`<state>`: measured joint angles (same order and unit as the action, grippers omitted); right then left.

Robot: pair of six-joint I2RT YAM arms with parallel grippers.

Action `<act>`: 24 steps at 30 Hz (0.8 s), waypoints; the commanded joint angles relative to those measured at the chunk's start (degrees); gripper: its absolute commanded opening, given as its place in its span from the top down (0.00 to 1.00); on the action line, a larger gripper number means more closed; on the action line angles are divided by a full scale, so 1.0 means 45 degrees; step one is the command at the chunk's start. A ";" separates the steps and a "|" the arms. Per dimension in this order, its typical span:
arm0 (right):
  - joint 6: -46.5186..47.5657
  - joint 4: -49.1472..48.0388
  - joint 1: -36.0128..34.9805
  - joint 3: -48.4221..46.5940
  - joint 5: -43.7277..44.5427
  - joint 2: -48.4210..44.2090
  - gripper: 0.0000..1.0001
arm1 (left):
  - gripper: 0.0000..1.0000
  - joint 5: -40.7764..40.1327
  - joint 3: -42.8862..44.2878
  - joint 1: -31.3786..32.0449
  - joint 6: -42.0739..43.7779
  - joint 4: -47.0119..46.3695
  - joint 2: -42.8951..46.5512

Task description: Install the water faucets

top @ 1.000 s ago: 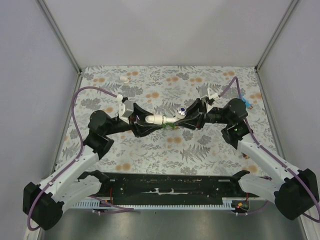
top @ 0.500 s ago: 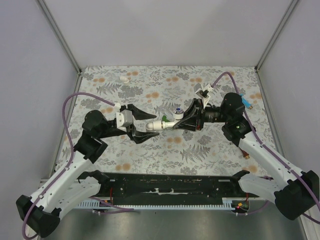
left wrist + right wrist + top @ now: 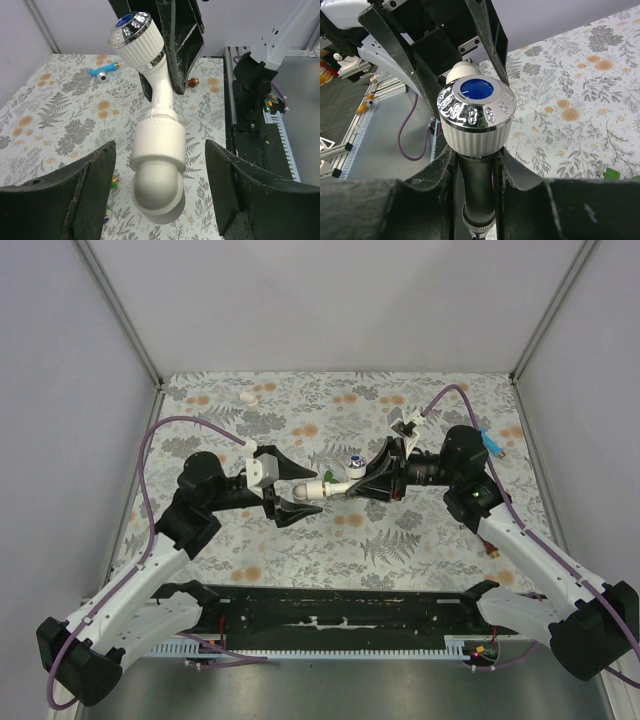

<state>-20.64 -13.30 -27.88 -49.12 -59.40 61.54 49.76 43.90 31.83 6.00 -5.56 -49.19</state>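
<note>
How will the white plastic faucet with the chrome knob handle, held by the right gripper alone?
The white plastic faucet looks rigid, probably light. It may pivot: the right gripper pinches only its narrow neck, the bulky end free inside the open left gripper. Its round barrel would likely roll if dropped.

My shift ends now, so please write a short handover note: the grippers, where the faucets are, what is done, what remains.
Right gripper: shut on the white faucet, held above the table.
Left gripper: open, fingers either side of the white fitting, not touching it.
Done: fitting sits on the faucet's end; how tight, cannot tell.
To do: blue faucet lies on the table, not fitted.
</note>
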 commanded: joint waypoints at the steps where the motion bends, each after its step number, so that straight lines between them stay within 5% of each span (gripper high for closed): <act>1: 0.0564 -0.0033 0.0023 -0.0685 0.0250 -0.0316 1.00 | 0.27 -0.0041 0.0499 0.0152 0.0619 0.0181 -0.0026; 3: 0.0584 -0.0013 0.0004 -0.0685 0.0230 -0.0277 1.00 | 0.42 -0.0100 0.0518 0.0191 0.0639 0.0240 -0.0046; 6: 0.0622 0.0143 0.0004 -0.0744 0.0250 -0.0296 1.00 | 0.90 -0.0042 0.0537 0.0230 0.0600 0.0279 -0.0026; 7: 0.0584 0.0259 -0.0016 -0.0782 0.0327 -0.0296 1.00 | 0.98 -0.0022 0.0576 0.0250 0.0620 0.0279 -0.0007; 13: -0.2337 0.1101 -0.0016 -0.1018 0.1556 -0.0023 1.00 | 0.98 -0.0976 0.0421 0.0289 0.1633 0.0786 0.0402; 21: -0.7927 -0.1063 -0.0016 0.0484 0.2535 0.1147 1.00 | 0.98 -0.4101 -0.0243 0.0756 0.4035 0.1587 0.1398; 24: -0.9024 -0.2218 -0.0035 0.1052 0.2788 0.1344 0.81 | 0.98 -0.4922 -0.0419 0.1089 0.4467 0.1607 0.1653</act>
<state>-48.56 -16.19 -28.56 -47.11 -54.17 66.35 38.48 42.46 35.46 18.41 2.22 -43.77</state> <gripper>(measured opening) 0.329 0.440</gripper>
